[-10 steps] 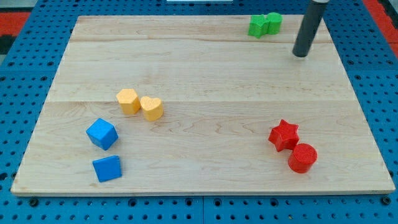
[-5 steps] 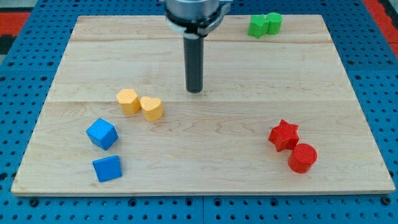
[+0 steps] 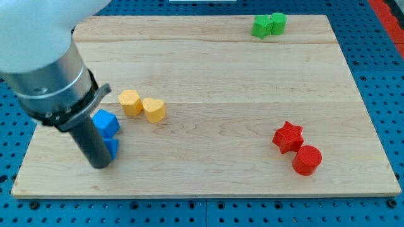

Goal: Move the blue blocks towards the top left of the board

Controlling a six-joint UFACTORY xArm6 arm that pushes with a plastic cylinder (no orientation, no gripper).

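My tip (image 3: 99, 165) rests on the board at the view's lower left, with the arm's body covering much of the view's upper and middle left. A blue cube (image 3: 107, 122) sits just up and right of the rod. A second blue block (image 3: 113, 148) peeks out right beside the rod and is mostly hidden by it; its shape cannot be made out. The tip appears to touch this second blue block's left side.
A yellow hexagonal block (image 3: 130, 102) and a yellow heart block (image 3: 153, 109) lie right of the blue cube. A red star (image 3: 288, 137) and a red cylinder (image 3: 307, 159) lie at the lower right. Two green blocks (image 3: 269, 25) sit at the top right edge.
The rod swept from the board's top right, across the middle, down to the lower left beside the blue blocks. The blue cube and the lower blue block seem slightly shifted.
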